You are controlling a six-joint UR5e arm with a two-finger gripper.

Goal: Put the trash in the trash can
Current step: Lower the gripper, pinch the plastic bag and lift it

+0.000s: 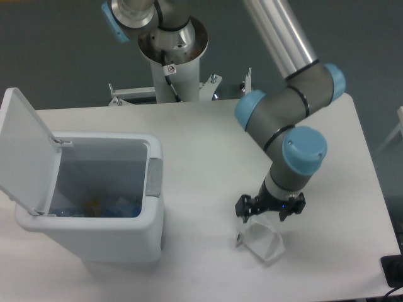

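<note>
The trash can (94,245) stands at the left of the table with its flip lid (25,151) swung up and back and its grey push tab (154,178) facing right. Inside it, at the bottom, lies something bluish and clear (116,206); I cannot tell whether it is the water bottle. The small white translucent plastic bag (263,242) lies crumpled on the table at the front right. My gripper (269,214) points down right over the bag's far edge. Its jaws look spread apart, and the fingertips are hidden against the bag.
The arm's base column (171,63) stands at the back centre of the table. The table's right edge (378,189) is close to the arm. A dark object (393,270) sits at the front right corner.
</note>
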